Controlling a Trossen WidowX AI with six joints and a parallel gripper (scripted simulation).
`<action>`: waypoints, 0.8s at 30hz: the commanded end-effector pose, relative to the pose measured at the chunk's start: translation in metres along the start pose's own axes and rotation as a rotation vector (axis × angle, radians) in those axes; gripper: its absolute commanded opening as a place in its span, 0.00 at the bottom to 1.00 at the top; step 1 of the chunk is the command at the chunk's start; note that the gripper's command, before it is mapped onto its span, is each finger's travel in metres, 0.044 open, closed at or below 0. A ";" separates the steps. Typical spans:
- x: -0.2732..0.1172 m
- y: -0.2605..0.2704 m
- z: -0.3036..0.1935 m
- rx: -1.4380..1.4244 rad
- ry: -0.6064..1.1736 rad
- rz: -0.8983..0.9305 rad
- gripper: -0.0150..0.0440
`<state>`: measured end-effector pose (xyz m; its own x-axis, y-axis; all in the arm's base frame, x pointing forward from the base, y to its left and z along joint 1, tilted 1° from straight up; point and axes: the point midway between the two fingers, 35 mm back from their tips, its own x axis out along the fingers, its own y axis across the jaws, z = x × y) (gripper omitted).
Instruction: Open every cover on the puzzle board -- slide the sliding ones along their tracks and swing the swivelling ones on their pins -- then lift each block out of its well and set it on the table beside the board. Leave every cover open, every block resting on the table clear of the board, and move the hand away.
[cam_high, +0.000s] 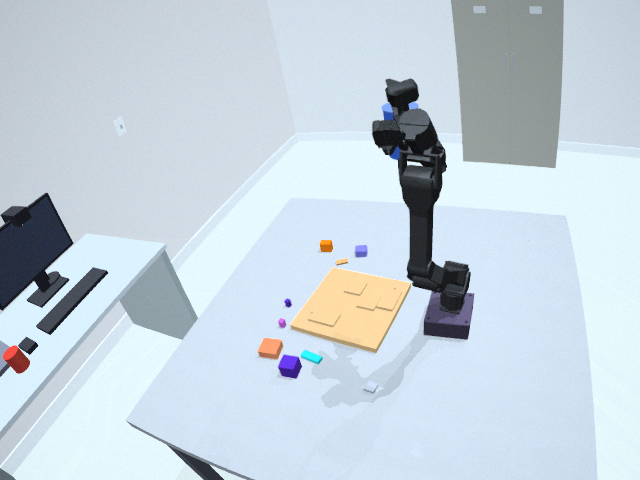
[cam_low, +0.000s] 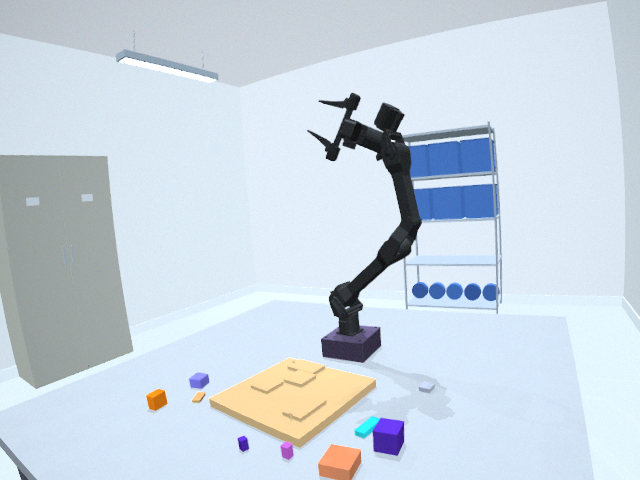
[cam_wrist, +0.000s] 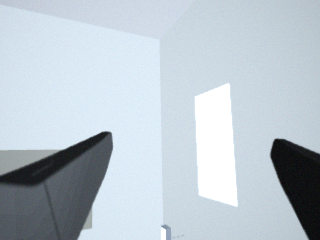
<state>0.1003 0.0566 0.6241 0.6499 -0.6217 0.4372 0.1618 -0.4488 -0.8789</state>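
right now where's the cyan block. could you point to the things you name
In the top view the cyan block (cam_high: 311, 357) (cam_low: 367, 427) lies on the table just off the puzzle board's (cam_high: 356, 310) (cam_low: 258, 405) near edge, right beside the large dark purple cube (cam_high: 289, 366) (cam_low: 388, 436).

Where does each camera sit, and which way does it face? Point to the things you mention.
Top: high over the table (cam_high: 491, 403), looking down across it; whole arm (cam_high: 421, 227) shows.
Exterior: lower, beside the table (cam_low: 496, 444), looking across at the arm (cam_low: 405, 196) and shelf.
Wrist: on the arm, facing walls between the open pincer's (cam_high: 379, 103) (cam_low: 313, 115) (cam_wrist: 192, 137) fingers.
Top and exterior share board (cam_high: 351, 330) (cam_low: 248, 408), blocks, cabinet (cam_high: 509, 103) (cam_low: 51, 279).

The puzzle board (cam_high: 356, 330) (cam_low: 330, 395) looks like matt, smooth, pale wood.
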 end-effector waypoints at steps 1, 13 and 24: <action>0.000 0.000 0.000 0.002 0.000 0.001 0.89; 0.022 0.024 -0.032 0.209 -0.024 0.071 0.35; 0.048 0.057 -0.058 0.413 -0.042 0.165 0.25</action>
<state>0.0954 -0.0193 0.6111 0.7130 -0.6263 0.3152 0.3177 -0.1121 -0.9415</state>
